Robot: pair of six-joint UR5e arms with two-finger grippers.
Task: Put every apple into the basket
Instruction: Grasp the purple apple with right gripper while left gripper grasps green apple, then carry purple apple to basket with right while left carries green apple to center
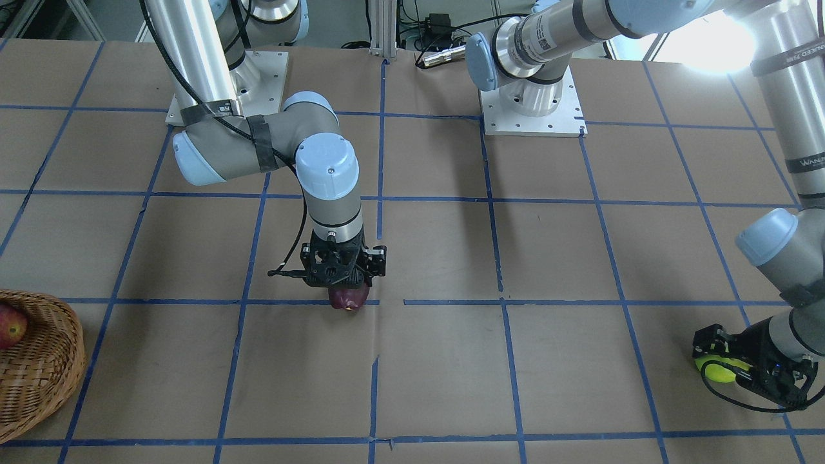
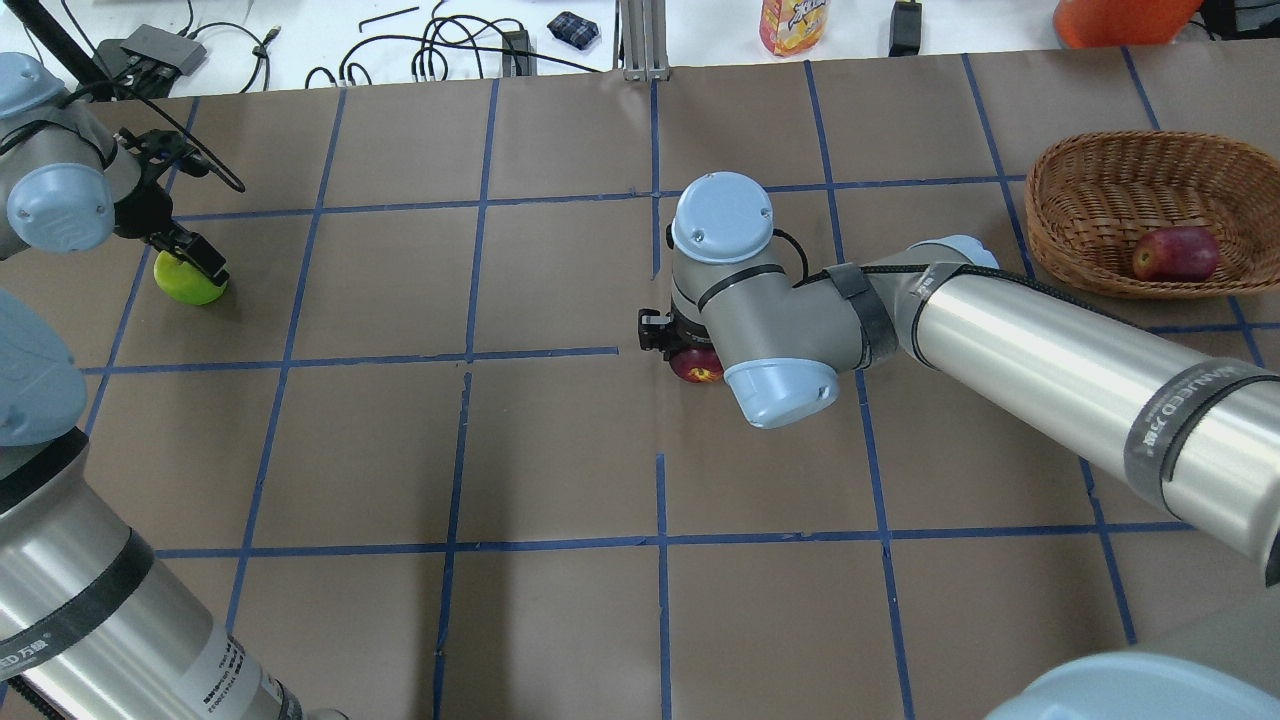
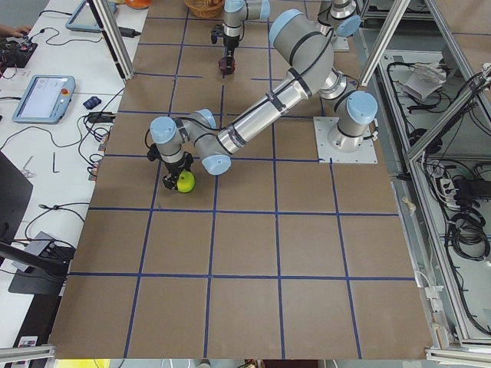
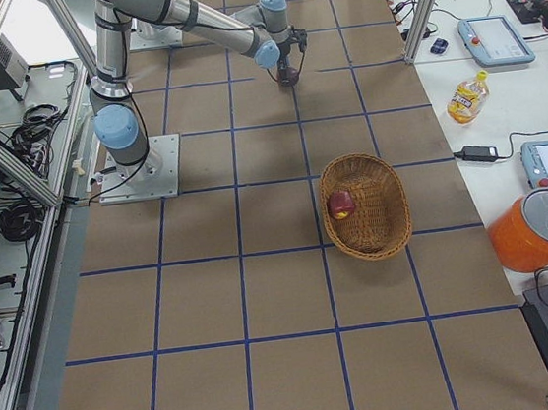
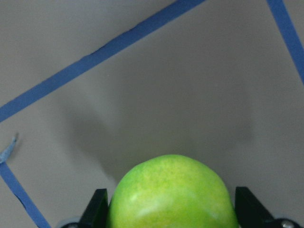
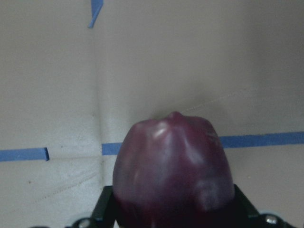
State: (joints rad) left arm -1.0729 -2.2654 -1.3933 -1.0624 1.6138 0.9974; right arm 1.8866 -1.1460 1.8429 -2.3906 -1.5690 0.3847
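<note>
My right gripper (image 1: 348,287) points down at the table's middle and is shut on the dark purple apple (image 1: 349,298), with a finger on each side in the right wrist view (image 6: 173,171). My left gripper (image 1: 725,367) is at the table's left end, closing around the lime green apple (image 1: 717,371), which fills the space between the fingers in the left wrist view (image 5: 172,194). Both apples are at or just above the table surface; I cannot tell which. The red apple (image 2: 1175,253) lies inside the wicker basket (image 2: 1100,160) at the far right.
The table is brown paper with a blue tape grid. The two arm bases (image 1: 532,106) stand at the robot's edge. A juice bottle (image 2: 793,25), cables and an orange container (image 2: 1115,15) lie beyond the far edge.
</note>
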